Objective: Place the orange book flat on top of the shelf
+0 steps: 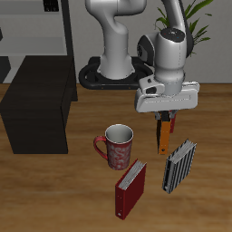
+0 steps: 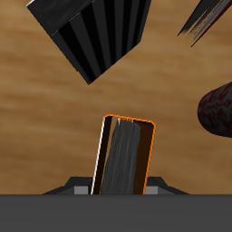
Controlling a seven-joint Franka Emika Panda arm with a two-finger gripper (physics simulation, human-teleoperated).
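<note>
The orange book (image 1: 163, 138) hangs upright in my gripper (image 1: 165, 121), which is shut on its upper end and holds it just above the table. In the wrist view the orange book (image 2: 124, 154) shows edge-on between the jaws, with its orange cover around a dark core, and my gripper (image 2: 122, 187) sits around its near end. The shelf (image 1: 38, 111), a low matte-black cabinet with a flat top, stands well off to the side of the gripper, beyond the mug. Its top is bare.
A dark-red patterned mug (image 1: 117, 146) stands between the shelf and the gripper; it also shows in the wrist view (image 2: 217, 111). A black striped book (image 1: 178, 165) (image 2: 95, 34) stands just in front of the orange book. A red book with white pages (image 1: 131, 188) stands near the table's front edge.
</note>
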